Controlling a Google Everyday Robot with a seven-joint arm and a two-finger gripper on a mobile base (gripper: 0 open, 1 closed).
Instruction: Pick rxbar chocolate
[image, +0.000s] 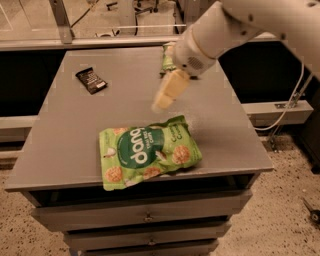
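1. Jaws first: I cannot tell whether they stand open or closed. The gripper (163, 101) hangs from the white arm (225, 35) above the middle of the tabletop (60, 145). Its tip points down and to the left, just over the far edge of the big bag, and nothing shows held in it.
2. The grey tabletop carries all three packets. They lie well apart, so each seems open to an approach from above without nudging a neighbour.
3. Drawers (145, 217) under the tabletop are shut, and what they hold is hidden.
4. The large green "dang" bag (150, 150) lies flat and face up near the front edge. It looks sealed, so only its printed pictures hint at the contents.
5. The smaller green bag (167, 59) sits at the far edge, mostly hidden behind the arm. I cannot tell whether it is sealed.
6. The rxbar chocolate (91, 80) lies flat and slanted at the far left, its white end strip toward the front. It is well apart from the gripper and both bags. Judging by this, the gripper has yet to cross left to it, and so thin a bar probably calls for a low pinch across its narrow width.
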